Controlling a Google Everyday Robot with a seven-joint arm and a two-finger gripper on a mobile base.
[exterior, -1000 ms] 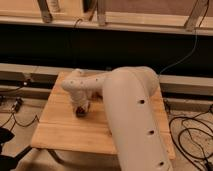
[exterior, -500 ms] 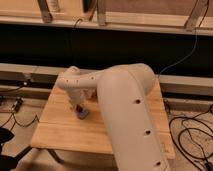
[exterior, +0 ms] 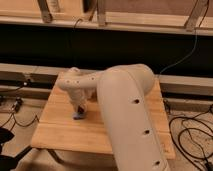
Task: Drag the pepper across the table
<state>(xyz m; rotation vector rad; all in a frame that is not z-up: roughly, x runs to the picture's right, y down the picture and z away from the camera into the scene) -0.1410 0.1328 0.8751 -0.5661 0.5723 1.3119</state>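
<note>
The light wooden table [exterior: 55,131] stands in the middle of the view. My big white arm reaches over it from the lower right, and the gripper [exterior: 80,109] points down at the tabletop left of centre. A small dark bit, which may be the pepper [exterior: 82,108], shows right under the gripper; most of it is hidden. A small blue sponge [exterior: 78,116] is at the fingertips of the gripper, touching or nearly touching it.
Black cables [exterior: 192,131] lie on the floor right of the table, and more lie on the left [exterior: 11,112]. A low dark shelf or wall with metal rails [exterior: 30,75] runs behind the table. The arm hides the table's right half.
The gripper has stayed in about the same spot over the last second. A blue item now shows under it where a dark item showed before.
</note>
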